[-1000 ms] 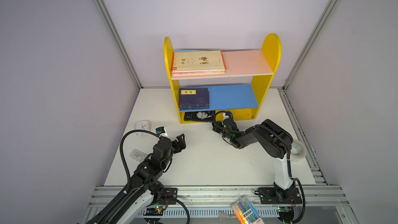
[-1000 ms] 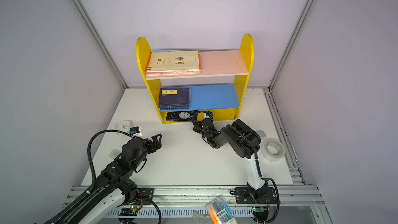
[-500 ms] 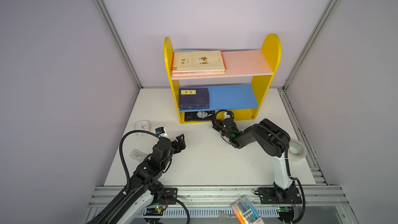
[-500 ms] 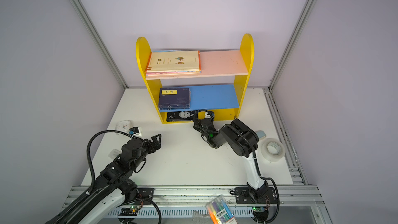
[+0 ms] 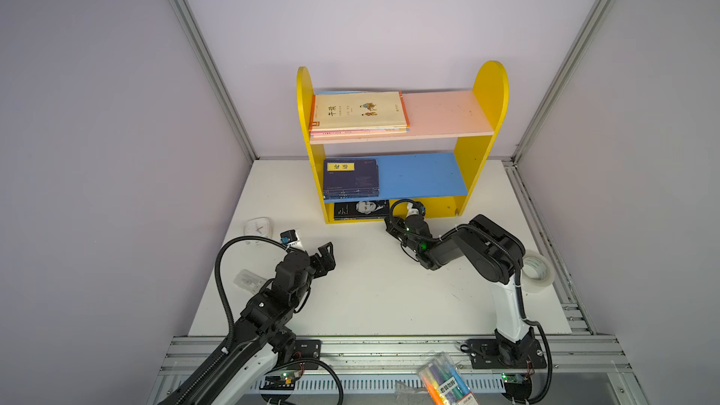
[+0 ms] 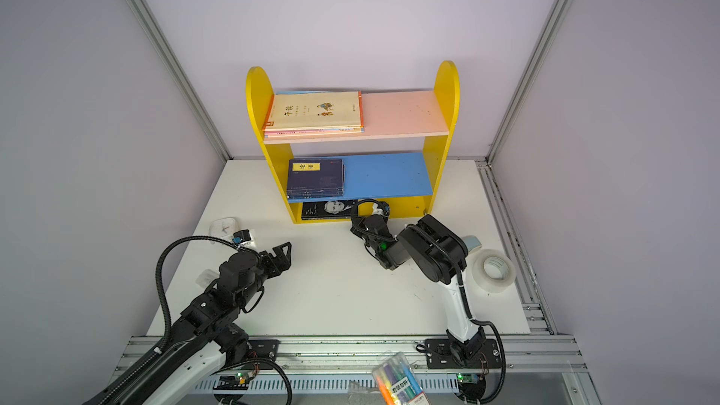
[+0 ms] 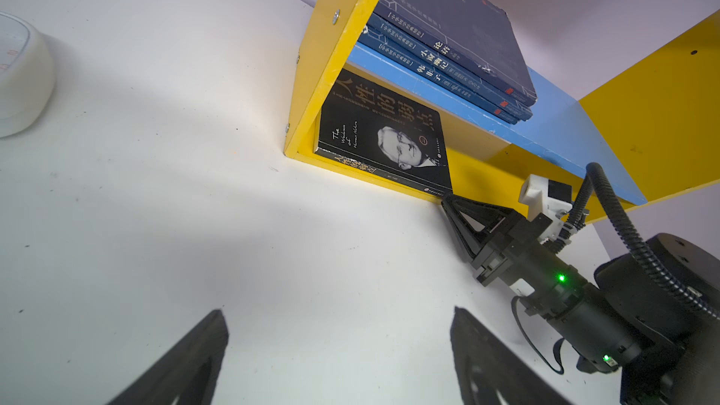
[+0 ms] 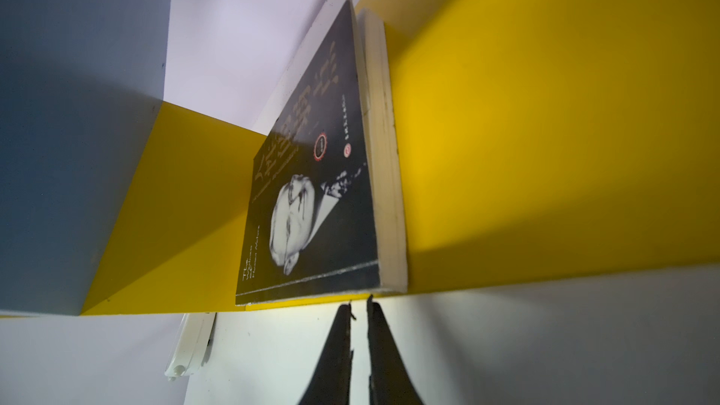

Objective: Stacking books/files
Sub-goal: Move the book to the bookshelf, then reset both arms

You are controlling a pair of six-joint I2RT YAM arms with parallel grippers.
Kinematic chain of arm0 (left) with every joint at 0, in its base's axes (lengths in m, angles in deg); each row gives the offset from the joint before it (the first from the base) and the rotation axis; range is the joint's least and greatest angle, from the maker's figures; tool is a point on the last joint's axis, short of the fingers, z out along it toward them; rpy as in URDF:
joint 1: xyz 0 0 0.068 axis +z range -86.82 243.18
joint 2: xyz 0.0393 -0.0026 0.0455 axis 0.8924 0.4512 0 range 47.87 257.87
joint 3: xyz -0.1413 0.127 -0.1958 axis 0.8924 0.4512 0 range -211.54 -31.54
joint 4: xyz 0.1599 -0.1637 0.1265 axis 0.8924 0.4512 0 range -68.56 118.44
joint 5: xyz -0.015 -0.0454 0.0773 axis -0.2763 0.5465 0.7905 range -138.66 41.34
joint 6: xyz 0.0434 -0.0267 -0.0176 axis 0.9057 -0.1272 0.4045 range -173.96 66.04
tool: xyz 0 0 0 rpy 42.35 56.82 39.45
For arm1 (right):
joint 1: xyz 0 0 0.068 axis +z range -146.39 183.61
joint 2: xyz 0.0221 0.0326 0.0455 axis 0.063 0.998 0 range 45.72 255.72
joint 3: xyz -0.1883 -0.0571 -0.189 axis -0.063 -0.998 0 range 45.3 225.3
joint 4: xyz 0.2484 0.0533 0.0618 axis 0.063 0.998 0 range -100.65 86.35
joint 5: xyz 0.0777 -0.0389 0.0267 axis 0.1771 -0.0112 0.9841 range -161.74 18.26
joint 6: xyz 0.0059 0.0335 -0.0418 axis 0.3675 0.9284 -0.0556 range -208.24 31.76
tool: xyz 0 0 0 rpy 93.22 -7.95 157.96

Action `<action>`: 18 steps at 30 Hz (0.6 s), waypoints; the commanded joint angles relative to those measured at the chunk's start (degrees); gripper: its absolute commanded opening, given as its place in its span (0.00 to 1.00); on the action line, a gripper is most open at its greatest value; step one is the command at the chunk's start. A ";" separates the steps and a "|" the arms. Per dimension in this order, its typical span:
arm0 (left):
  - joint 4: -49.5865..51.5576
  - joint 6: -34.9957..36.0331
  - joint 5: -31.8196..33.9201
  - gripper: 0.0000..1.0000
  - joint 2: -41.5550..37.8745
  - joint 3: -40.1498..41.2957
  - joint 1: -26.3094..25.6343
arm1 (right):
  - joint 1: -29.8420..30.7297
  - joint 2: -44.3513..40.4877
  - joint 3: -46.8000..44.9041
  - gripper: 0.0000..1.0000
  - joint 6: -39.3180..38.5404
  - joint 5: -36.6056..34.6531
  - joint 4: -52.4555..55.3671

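A black book (image 5: pixel 360 210) with a white portrait lies flat on the bottom level of the yellow shelf (image 5: pixel 489 83), against its left wall (image 7: pixel 383 138). My right gripper (image 5: pixel 389 224) sits low on the table at the shelf's front edge, just off the book's near right corner (image 8: pixel 311 188). Its jaws (image 8: pixel 358 303) are all but shut, with only a thin slit and nothing between them. Navy books (image 5: pixel 350 179) with a yellow label lie stacked on the blue shelf board. Cream books (image 5: pixel 358 112) lie stacked on the pink top board. My left gripper (image 5: pixel 327 253) hovers wide open and empty over the table (image 7: pixel 337 311).
A white square clock (image 5: pixel 257 226) and a clear plastic piece (image 5: pixel 247 280) lie left of my left arm. A tape roll (image 5: pixel 537 270) and a light-blue block (image 6: pixel 473 242) sit at the right edge. A marker pack (image 5: pixel 444 381) rests on the front rail.
My right gripper has moved toward the shelf and the black book has slid further in under the blue board. The left arm has not moved.
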 commanded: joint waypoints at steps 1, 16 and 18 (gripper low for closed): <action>1.51 -0.15 0.89 0.92 -0.22 -0.44 0.16 | 0.11 -1.87 -1.60 0.13 -1.96 -1.10 -4.15; 13.49 2.47 0.88 0.97 1.90 -6.59 7.67 | 0.23 -30.35 -13.64 0.19 -21.87 -11.32 21.27; 14.24 3.54 0.58 0.97 3.49 -7.35 9.88 | -0.03 -33.77 -13.60 0.25 -24.61 -12.32 26.28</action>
